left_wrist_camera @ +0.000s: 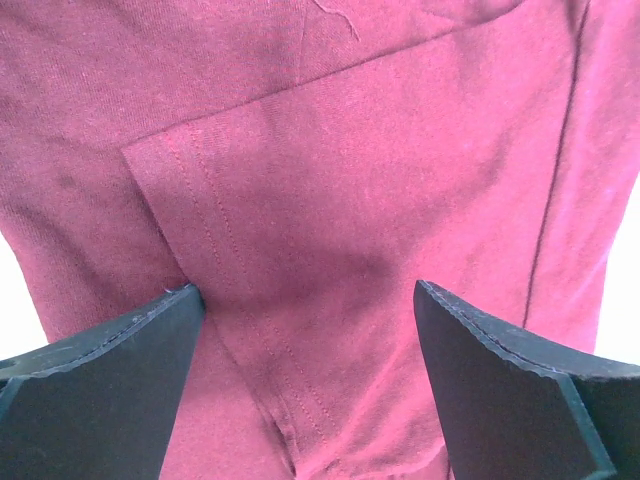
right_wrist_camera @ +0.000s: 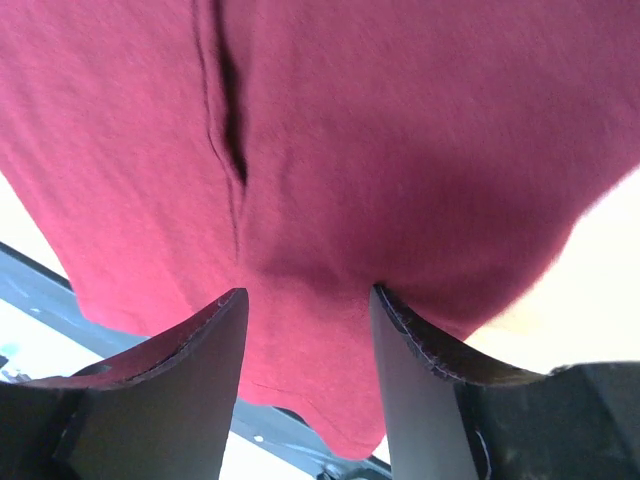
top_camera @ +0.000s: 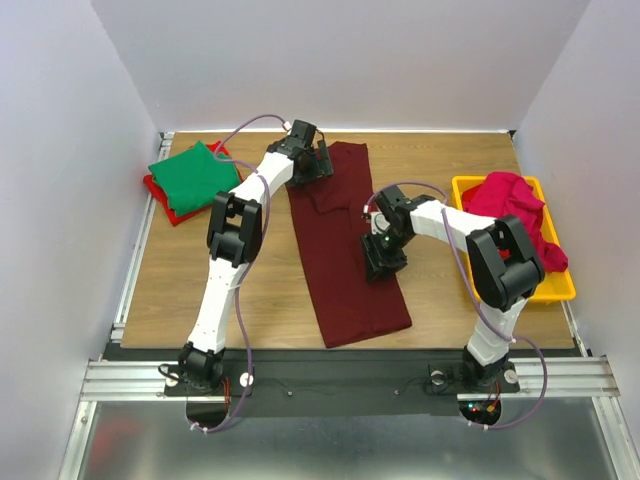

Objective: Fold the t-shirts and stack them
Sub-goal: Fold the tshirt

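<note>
A dark maroon t-shirt (top_camera: 345,250) lies on the table, folded lengthwise into a long strip. My left gripper (top_camera: 312,168) is at its far left corner; in the left wrist view the gripper (left_wrist_camera: 305,290) is wide open just above the maroon cloth (left_wrist_camera: 330,170), over a folded-in sleeve. My right gripper (top_camera: 383,262) is at the strip's right edge, about halfway down. In the right wrist view it (right_wrist_camera: 308,292) is open, its fingertips over the cloth, inside its edge (right_wrist_camera: 330,150). A folded green t-shirt (top_camera: 193,175) lies on a red one (top_camera: 160,196) at the far left.
A yellow tray (top_camera: 560,290) at the right holds a crumpled bright pink-red t-shirt (top_camera: 515,210). White walls close the table on three sides. A metal rail (top_camera: 340,375) runs along the near edge by the arm bases.
</note>
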Available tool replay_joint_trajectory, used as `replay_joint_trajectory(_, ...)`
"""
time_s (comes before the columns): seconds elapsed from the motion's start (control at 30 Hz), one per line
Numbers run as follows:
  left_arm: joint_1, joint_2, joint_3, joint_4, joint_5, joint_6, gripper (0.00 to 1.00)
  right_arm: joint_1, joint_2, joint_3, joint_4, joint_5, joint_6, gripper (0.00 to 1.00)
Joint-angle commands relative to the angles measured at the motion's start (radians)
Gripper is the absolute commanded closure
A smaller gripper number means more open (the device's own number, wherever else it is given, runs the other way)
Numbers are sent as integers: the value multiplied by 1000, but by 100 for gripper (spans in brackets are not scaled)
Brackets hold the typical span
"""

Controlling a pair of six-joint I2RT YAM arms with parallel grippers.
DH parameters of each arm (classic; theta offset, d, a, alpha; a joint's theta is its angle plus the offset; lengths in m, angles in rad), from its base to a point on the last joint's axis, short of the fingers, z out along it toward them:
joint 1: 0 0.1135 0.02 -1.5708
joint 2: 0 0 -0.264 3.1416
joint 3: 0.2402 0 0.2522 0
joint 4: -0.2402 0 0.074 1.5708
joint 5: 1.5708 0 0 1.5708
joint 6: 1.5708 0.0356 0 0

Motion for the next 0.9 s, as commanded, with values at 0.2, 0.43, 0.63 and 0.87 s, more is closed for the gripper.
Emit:
replay_joint_trajectory(0.2, 18, 100, 41, 102, 150, -20, 1, 1, 118, 167, 11, -89, -9, 42)
replay_joint_trajectory(0.43, 35, 141, 92, 162, 203, -42, 1, 1, 178, 239, 3, -123, 5, 42)
replay_joint_trajectory(0.63, 58, 152, 101, 218, 220, -78, 1, 2, 164, 221, -7, -151, 19, 42)
replay_joint_trajectory(0.87, 71, 169, 107, 257, 247, -98, 1, 1, 141, 204, -32, -141, 32, 42)
